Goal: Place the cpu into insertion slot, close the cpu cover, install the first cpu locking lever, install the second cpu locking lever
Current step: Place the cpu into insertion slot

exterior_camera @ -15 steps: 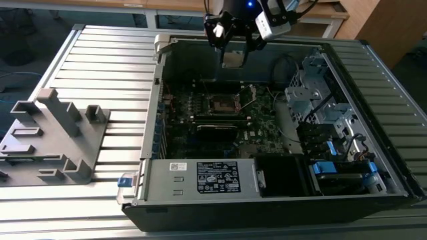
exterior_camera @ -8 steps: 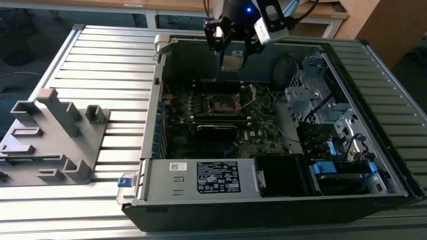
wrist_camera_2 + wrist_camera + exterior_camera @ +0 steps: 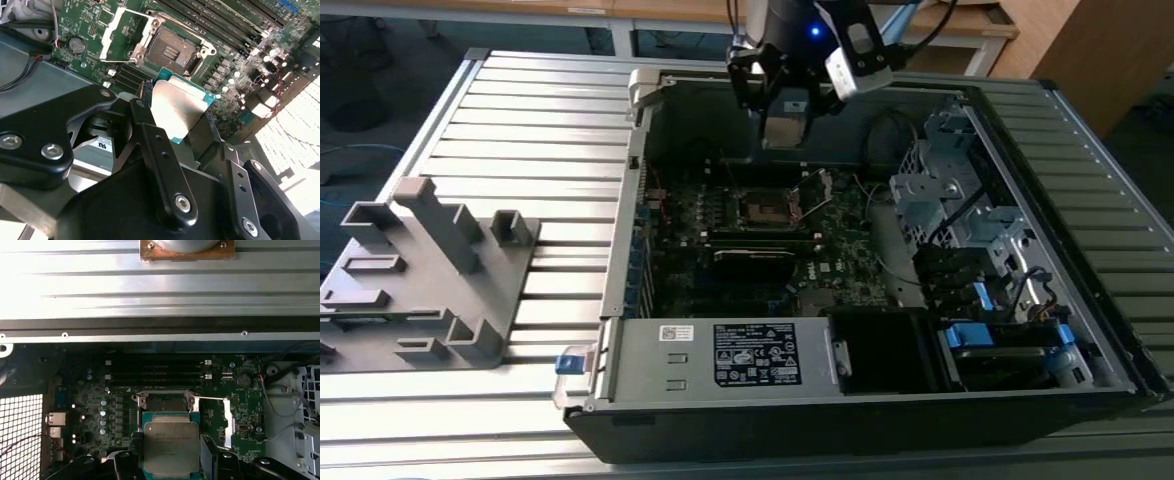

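cpu (image 3: 171,447) pinched in gripper (image 3: 177,107), held above exposed insertion slot (image 3: 172,47); cpu cover (image 3: 111,34) swung open

Robot's gripper (image 3: 177,107) is matte black all over: chunky linkage bars (image 3: 152,142) hinged on each other, shiny silver socket-head screws (image 3: 181,201) at the pivots, plus a few small bare holes down each bar. Fingers (image 3: 207,135) are black too. In the exterior view the wrist (image 3: 787,25) looks dark with a little blue light (image 3: 817,31) glowing on it, a pale grey camera box (image 3: 859,55) on its side, and black cables (image 3: 931,25) trailing off.
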Controlling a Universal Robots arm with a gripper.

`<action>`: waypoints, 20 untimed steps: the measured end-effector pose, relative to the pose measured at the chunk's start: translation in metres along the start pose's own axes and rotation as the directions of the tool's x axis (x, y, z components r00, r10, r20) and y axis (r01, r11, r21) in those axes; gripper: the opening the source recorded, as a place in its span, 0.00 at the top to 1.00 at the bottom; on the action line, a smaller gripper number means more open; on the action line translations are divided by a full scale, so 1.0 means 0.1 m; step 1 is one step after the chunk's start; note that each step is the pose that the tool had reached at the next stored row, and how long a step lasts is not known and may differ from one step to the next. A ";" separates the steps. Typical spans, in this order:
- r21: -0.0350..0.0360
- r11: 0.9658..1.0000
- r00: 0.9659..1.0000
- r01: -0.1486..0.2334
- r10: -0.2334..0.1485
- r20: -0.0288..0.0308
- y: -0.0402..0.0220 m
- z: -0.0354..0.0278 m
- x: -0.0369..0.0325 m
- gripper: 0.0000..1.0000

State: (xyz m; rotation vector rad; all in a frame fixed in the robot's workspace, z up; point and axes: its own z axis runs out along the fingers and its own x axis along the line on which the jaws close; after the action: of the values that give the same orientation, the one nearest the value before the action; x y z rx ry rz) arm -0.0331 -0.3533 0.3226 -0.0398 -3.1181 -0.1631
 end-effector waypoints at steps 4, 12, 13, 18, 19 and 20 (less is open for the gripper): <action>-0.003 1.000 1.000 0.000 0.000 0.000 -0.007 0.053 -0.001 0.46; -0.008 1.000 1.000 0.000 0.000 0.000 -0.022 0.174 -0.004 0.46; -0.008 1.000 1.000 0.000 0.000 0.000 -0.024 0.190 -0.004 0.46; -0.008 1.000 1.000 0.000 0.000 0.000 -0.032 0.266 -0.006 0.46; -0.008 1.000 1.000 0.000 0.000 0.000 -0.033 0.282 -0.006 0.46; -0.008 1.000 1.000 0.000 0.000 0.000 -0.035 0.298 -0.006 0.46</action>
State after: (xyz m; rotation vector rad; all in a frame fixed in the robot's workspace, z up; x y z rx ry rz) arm -0.0331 -0.3537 0.2925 -0.0397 -3.1174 -0.1755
